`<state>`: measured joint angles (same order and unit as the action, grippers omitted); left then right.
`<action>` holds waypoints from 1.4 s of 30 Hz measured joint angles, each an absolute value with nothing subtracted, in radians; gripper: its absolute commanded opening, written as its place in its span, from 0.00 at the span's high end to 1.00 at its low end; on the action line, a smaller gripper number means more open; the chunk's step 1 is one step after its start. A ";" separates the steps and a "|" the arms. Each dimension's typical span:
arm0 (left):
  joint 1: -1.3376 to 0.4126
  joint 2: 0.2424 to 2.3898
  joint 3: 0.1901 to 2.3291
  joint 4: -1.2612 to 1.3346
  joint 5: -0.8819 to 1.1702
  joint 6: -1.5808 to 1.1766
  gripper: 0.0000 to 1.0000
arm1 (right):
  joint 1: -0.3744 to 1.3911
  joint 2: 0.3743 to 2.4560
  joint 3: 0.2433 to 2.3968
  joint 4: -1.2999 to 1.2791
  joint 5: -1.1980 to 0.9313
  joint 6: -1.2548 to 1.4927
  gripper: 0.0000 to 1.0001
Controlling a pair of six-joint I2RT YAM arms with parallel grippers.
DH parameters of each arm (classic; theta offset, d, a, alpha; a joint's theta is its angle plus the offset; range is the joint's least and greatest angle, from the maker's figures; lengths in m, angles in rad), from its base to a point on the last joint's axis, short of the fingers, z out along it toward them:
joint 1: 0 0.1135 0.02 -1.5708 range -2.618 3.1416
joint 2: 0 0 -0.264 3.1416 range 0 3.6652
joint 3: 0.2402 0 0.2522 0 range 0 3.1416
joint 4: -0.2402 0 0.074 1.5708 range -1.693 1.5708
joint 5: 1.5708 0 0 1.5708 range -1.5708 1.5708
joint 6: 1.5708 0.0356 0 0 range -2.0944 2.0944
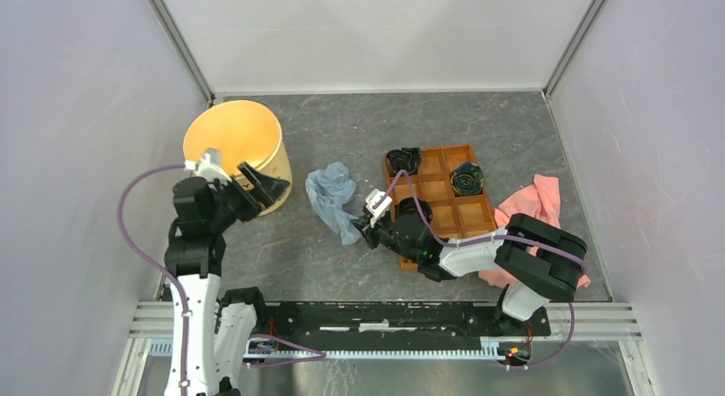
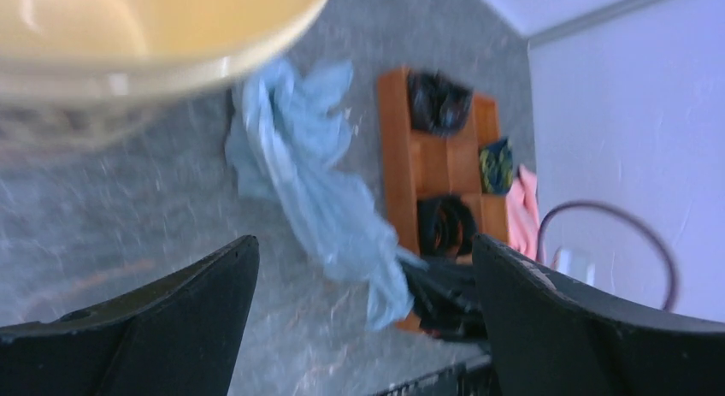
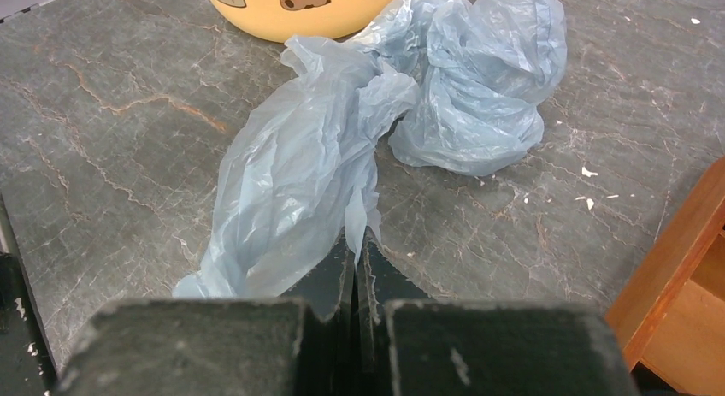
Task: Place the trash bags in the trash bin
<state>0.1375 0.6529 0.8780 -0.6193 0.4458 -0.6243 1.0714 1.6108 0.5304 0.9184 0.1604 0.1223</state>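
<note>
My right gripper (image 3: 355,240) is shut, pinching a thin corner of the bag (image 3: 342,139). My left gripper (image 2: 363,251) is wide open and holds nothing. The bag lies mid-table, beside the bin (image 1: 235,144). It looks light, soft and slippery, so a bunched fold is best to grab.

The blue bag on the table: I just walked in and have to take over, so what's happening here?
The right gripper is shut on the near end of the crumpled trash bag, which lies on the table between the trash bin and the orange tray. The left gripper hangs wide open and empty beside the bin's rim. The bag is not yet in the bin.
</note>
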 measured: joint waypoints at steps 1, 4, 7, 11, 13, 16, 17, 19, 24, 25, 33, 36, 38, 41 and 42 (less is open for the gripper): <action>0.127 0.628 0.784 -0.607 0.485 -0.625 0.00 | 1.071 1.611 0.530 0.915 0.165 0.128 1.00; 0.096 0.576 0.693 -0.609 0.519 -0.625 0.00 | 1.071 1.611 0.531 0.900 0.175 0.137 1.00; 0.045 0.527 0.620 -0.611 0.544 -0.626 0.00 | 1.071 1.611 0.531 0.887 0.191 0.146 1.00; -0.027 0.493 0.573 -0.609 0.551 -0.632 0.04 | 1.071 1.611 0.532 0.861 0.207 0.158 1.00; -0.062 0.497 0.569 -0.616 0.529 -0.636 0.05 | 1.071 1.612 0.537 0.851 0.215 0.164 1.00; -0.118 0.502 0.569 -0.620 0.466 -0.655 0.06 | 1.071 1.615 0.542 0.846 0.223 0.172 1.00; -0.140 0.507 0.569 -0.622 0.444 -0.662 0.06 | 1.071 1.617 0.546 0.842 0.224 0.176 1.00; -0.190 0.525 0.569 -0.618 0.398 -0.679 0.06 | 1.071 1.620 0.551 0.834 0.227 0.178 1.00; -0.420 0.638 0.568 -0.527 0.280 -0.759 0.06 | 1.071 1.620 0.553 0.826 0.235 0.179 1.00; -0.479 0.667 0.568 -0.501 0.248 -0.778 0.06 | 1.071 1.620 0.553 0.826 0.237 0.179 1.00; -0.786 0.751 0.467 -0.278 0.052 -0.924 0.18 | 1.056 1.620 0.549 0.850 0.213 0.221 1.00; -0.793 0.773 0.396 -0.198 0.047 -0.967 0.26 | 1.045 1.620 0.537 0.877 0.197 0.242 1.00; -0.794 0.825 0.387 -0.160 0.050 -0.982 0.31 | 1.043 1.620 0.526 0.892 0.184 0.252 1.00; -0.794 0.904 0.404 -0.114 0.050 -0.989 0.40 | 1.042 1.620 0.508 0.925 0.165 0.268 1.00; -0.794 0.924 0.413 -0.102 0.049 -0.994 0.37 | 1.042 1.620 0.503 0.931 0.159 0.274 1.00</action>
